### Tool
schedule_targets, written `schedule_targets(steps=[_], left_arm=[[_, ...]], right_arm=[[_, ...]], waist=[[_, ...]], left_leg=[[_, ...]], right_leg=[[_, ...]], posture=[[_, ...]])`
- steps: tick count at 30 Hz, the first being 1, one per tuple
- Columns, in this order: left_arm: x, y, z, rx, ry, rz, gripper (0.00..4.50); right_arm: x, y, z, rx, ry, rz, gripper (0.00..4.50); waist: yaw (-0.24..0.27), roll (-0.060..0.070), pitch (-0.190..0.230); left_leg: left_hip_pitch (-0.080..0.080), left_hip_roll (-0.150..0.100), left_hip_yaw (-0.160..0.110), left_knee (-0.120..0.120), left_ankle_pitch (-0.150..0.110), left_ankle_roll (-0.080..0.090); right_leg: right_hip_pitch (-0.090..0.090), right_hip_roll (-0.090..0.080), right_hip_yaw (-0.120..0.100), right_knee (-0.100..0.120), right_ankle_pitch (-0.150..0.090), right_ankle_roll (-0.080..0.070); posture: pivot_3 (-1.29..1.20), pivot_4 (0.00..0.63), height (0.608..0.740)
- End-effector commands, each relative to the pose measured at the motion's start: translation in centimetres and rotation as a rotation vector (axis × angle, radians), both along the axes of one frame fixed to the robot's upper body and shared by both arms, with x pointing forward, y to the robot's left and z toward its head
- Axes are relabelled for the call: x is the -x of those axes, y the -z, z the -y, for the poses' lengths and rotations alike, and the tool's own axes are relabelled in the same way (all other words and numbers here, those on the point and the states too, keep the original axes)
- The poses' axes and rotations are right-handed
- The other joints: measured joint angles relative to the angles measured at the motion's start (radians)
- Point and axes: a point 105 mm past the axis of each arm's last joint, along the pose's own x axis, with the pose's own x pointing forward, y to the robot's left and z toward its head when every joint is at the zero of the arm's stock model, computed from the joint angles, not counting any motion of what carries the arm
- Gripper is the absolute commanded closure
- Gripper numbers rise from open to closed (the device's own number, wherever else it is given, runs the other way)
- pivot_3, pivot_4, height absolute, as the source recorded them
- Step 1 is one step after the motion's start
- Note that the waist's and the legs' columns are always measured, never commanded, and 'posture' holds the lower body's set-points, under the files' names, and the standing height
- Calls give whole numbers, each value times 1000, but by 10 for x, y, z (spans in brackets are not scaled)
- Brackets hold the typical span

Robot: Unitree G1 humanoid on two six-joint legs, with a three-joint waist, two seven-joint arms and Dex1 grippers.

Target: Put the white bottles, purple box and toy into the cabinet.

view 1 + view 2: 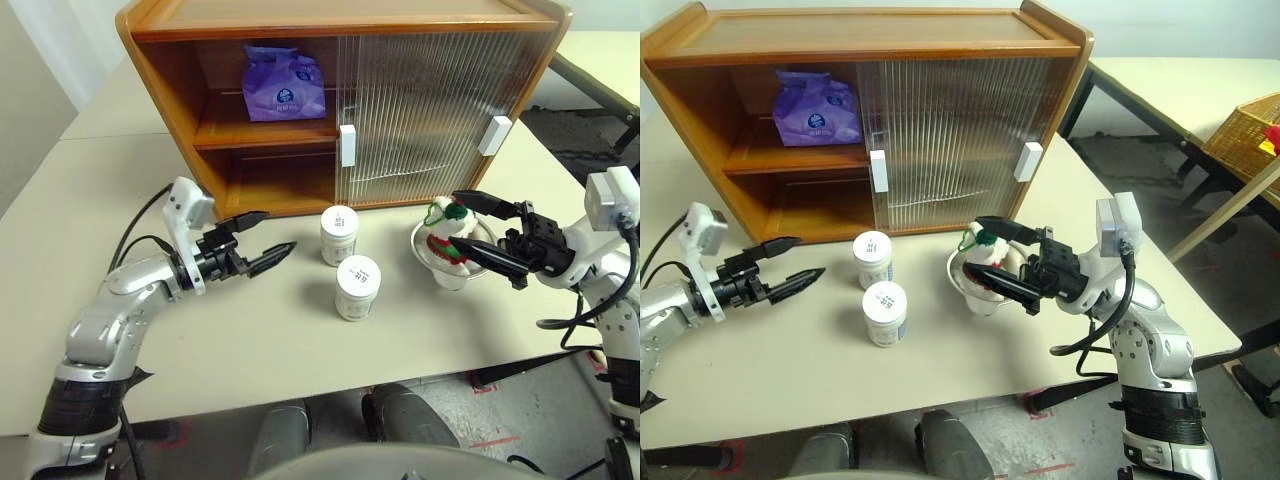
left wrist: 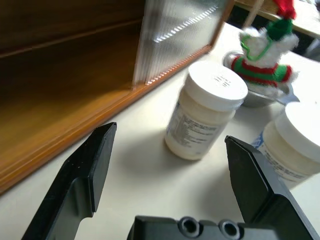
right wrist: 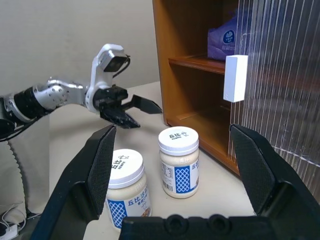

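Before the cabinet (image 1: 300,110) holding the purple box (image 1: 283,84), two blue-checked white bottles (image 3: 178,161) stand between both empty, wide-open grippers (image 1: 266,240) (image 1: 488,232).

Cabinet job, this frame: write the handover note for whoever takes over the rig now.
Left gripper: open, empty, above the table left of the white bottles.
Right gripper: open, empty, its fingers above the toy.
Purple box: already on the cabinet's upper shelf, open left side.
Far bottle and near bottle: upright on the table in front of the cabinet.
The toy sits in a metal bowl right of the bottles.
Left: both bottles and the toy.
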Motion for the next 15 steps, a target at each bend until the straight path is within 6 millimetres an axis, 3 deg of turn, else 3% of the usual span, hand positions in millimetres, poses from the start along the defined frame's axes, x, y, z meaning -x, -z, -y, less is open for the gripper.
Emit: schedule_targets(steps=[1,15], left_arm=[[1,19,-2,-69,-14,-18,14],[-11,50,30,-67,193,-15,14]], right_arm=[[0,-3,2,4,3,-6,0],[-3,6,9,30,33,-23,0]], waist=[[0,0,0],[6,1,0]], left_leg=[[0,0,1,-1,0,0],[-1,3,2,-2,0,0]], right_leg=[[0,0,0,0,0,0],[-1,-1,1,0,0,0]], posture=[[-144,67,740],[-167,67,740]])
